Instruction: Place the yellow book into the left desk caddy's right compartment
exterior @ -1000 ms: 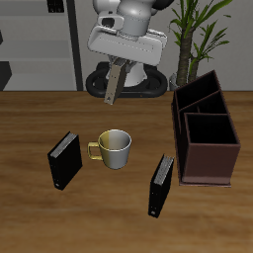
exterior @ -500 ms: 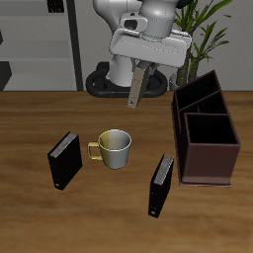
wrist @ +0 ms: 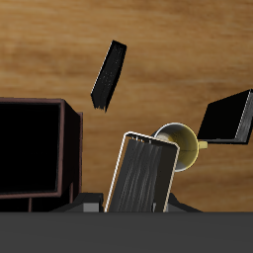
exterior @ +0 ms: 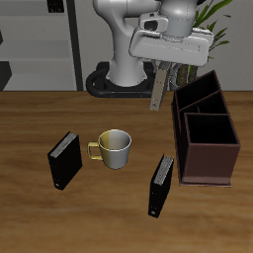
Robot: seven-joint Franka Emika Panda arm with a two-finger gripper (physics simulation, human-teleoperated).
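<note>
The small thin yellow book (exterior: pixel 158 88), pale grey on its cover with dull tan-yellow edges, hangs upright from my gripper (exterior: pixel 163 67), my two fingers clamped on its upper end so that it dangles clear of the wooden table (exterior: pixel 30 208), its lower end free for lowering into a slot. I hold it in the air near the table's back edge, just short of the left desk caddy (exterior: pixel 207 133), a dark brown rectangular open-topped box split by dividers, whose compartments stand open and look empty; the book has not yet reached the right compartment, and by my reckoning it wants carrying on over the rim before it goes down. Towards the middle of the table sits a white-grey mug (exterior: pixel 115 148) with a yellow handle. One larger black book (exterior: pixel 64 160) stands beyond the mug on the side away from the caddy, and a second black book (exterior: pixel 161 184) stands nearer the table's front edge, close to the caddy's front corner; both are well out of my path. In the wrist view the book's cover (wrist: pixel 145 174) shows only dark streaking. No title, brand or other writing can be read on anything.
</note>
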